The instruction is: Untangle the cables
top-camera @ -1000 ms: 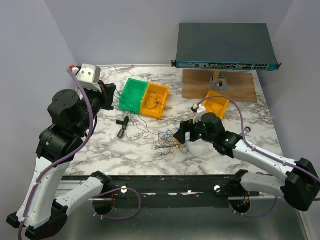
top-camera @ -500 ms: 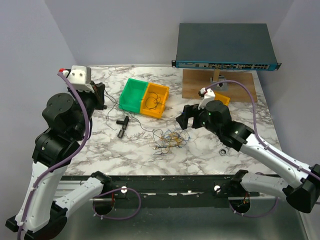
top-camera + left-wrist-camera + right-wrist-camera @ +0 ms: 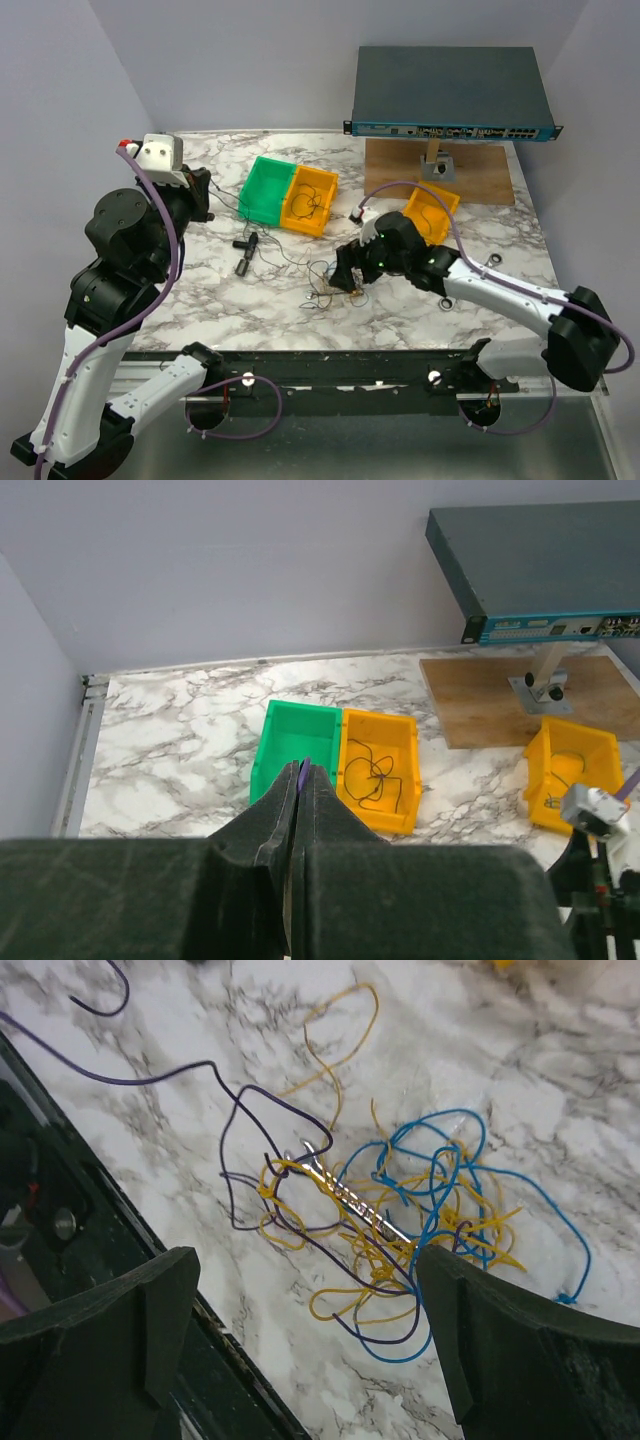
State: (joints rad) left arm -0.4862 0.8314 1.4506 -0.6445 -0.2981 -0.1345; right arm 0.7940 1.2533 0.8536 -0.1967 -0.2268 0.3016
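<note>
Cables [image 3: 400,1210]: one blue-yellow-purple tangle beneath released right hand [image 3: 300,1290]; left hand [image 3: 303,785] clenched on one purple strand [image 3: 303,769].

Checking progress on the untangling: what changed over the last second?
The right pincer lifted away toward the back, then came down again over the cables, open and straddling the tangle. The left pincer drew left early on, then held, shut. The green bin and orange bin stayed put.
</note>
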